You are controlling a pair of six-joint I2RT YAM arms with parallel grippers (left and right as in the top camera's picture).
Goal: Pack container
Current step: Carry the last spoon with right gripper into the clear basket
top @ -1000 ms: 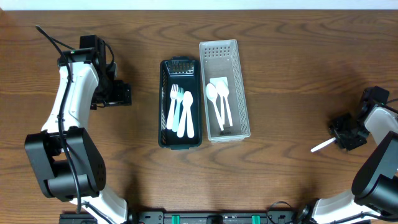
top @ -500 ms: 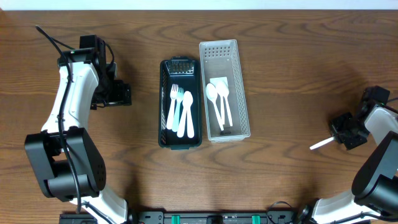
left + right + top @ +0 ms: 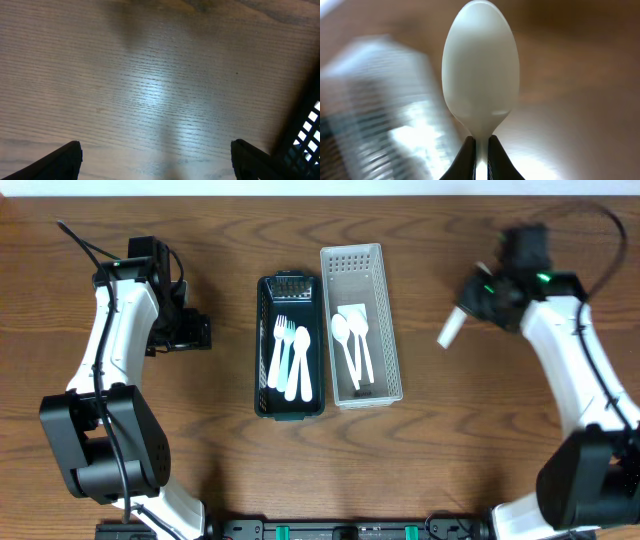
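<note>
My right gripper [image 3: 478, 302] is shut on a white plastic spoon [image 3: 449, 330] and holds it above the table, right of the white basket [image 3: 352, 259]. In the right wrist view the spoon's bowl [image 3: 480, 70] stands up between the closed fingers [image 3: 465, 162], with the blurred white basket [image 3: 380, 100] at the left. The white basket holds two white spoons [image 3: 350, 345] and a white card. The black basket [image 3: 266, 290] holds forks and a spoon [image 3: 290, 358]. My left gripper [image 3: 200, 332] is open and empty, left of the black basket, over bare wood [image 3: 150, 90].
The two baskets stand side by side in the table's middle. The black basket's corner [image 3: 305, 135] shows at the right edge of the left wrist view. Bare wooden table lies on both sides and in front.
My right arm has swung from the table's far right, up and left toward the white basket, carrying the white spoon off the table. The left arm has not moved.
</note>
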